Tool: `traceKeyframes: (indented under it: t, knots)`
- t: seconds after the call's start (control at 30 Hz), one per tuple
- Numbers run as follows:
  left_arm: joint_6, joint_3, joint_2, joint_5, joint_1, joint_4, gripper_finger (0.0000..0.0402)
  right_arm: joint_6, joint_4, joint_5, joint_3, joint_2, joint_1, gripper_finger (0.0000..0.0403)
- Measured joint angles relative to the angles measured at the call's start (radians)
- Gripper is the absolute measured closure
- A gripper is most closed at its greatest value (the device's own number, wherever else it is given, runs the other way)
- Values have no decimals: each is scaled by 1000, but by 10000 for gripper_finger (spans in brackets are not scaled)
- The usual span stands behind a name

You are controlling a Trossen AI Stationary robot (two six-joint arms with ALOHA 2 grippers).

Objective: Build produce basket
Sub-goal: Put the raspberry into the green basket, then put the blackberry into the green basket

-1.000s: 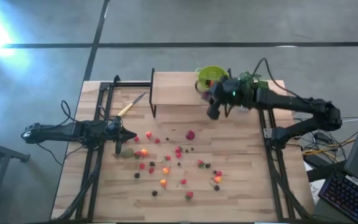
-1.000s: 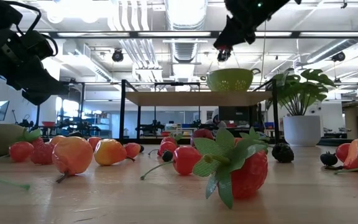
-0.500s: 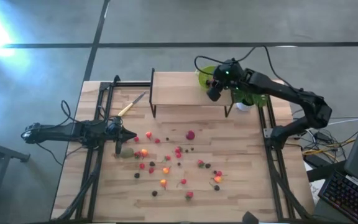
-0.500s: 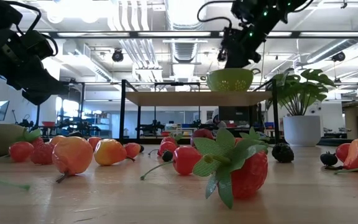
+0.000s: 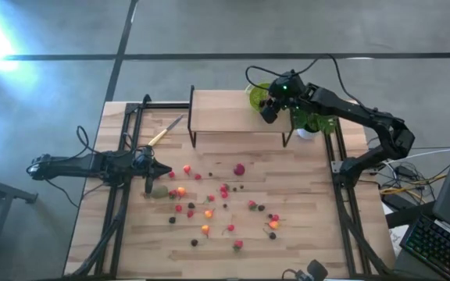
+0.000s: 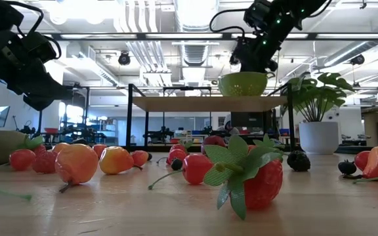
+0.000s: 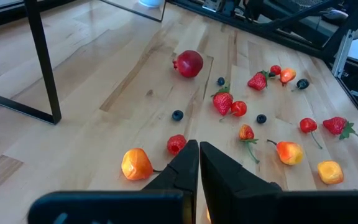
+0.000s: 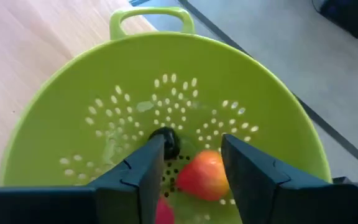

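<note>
The produce basket, a lime-green colander (image 8: 166,93), stands on a raised wooden shelf (image 5: 221,111) at the table's far side. It shows in the high view (image 5: 259,95) and the low view (image 6: 243,84). My right gripper (image 8: 191,168) hovers open just above its bowl (image 5: 269,109). An orange-red fruit (image 8: 204,175), a dark berry (image 8: 166,142) and a red fruit (image 8: 161,211) lie in the bowl beyond the fingers. Much more produce (image 5: 225,191) is scattered over the table's middle. My left gripper (image 7: 199,155) is shut at the table's left (image 5: 162,170), well above the table near a kiwi-like fruit (image 5: 159,190).
A potted plant (image 5: 312,121) stands right beside the colander, under my right arm. A yellow-handled knife (image 5: 165,133) lies left of the shelf. A larger dark red fruit (image 5: 240,168) sits in front of the shelf. Black frame rails run along both table sides.
My right gripper has swung from in front of the shelf's near edge toward the table's far edge, ending over the colander, and has tipped further down. For the last half second it has barely moved.
</note>
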State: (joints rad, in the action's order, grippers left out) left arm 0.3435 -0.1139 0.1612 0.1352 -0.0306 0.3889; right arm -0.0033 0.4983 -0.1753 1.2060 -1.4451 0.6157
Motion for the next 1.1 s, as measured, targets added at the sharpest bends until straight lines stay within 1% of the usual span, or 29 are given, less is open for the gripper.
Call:
traceKeyframes:
  t: [0.2,0.37,0.5,0.63,0.87,1.1]
  knots:
    - [0,0,0,0,0,0,381,1,35,0,27,20,-1,208]
    - [0,0,0,0,0,0,381,4,149,-1,103,48,-28,206]
    - [0,0,0,0,0,0,381,4,226,-1,155,78,-73,223]
    - [0,0,0,0,0,0,381,29,277,-2,169,119,-143,245]
    - [0,0,0,0,0,0,381,74,324,-2,143,179,-321,286]
    - [0,0,0,0,0,0,381,124,336,-5,116,185,-536,325]
